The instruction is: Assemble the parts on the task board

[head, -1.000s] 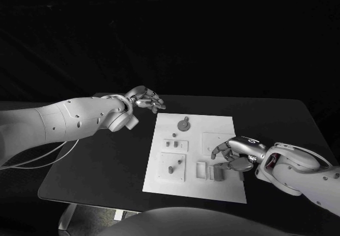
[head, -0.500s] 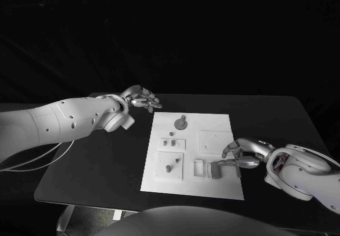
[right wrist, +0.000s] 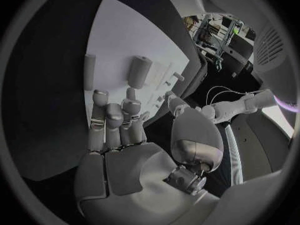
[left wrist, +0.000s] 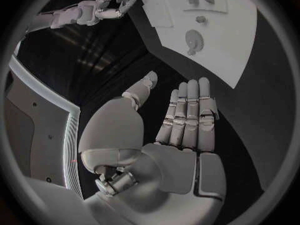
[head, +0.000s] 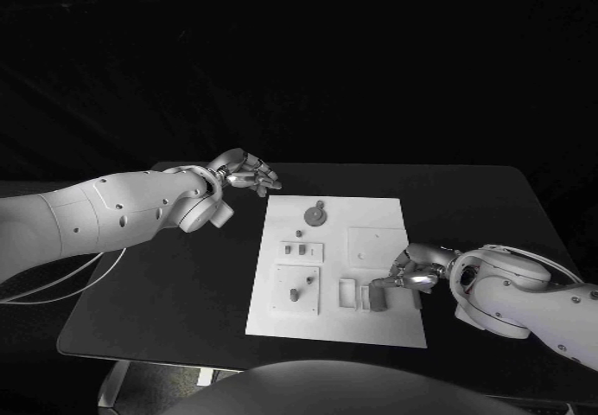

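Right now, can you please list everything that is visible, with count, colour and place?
table: one, black, under everything.
task board: one, white plate, middle of the table.
round part: one, grey, far end of the board.
small parts: several, grey, standing in the board's square plates and near its right edge.
left robot hand: one, silver, fingers apart, above the table off the board's far left corner.
right robot hand: one, silver, at the board's right edge; grasp unclear.

The left hand [left wrist: 175,135], fingers extended and empty, hovers beside the task board [left wrist: 240,50].
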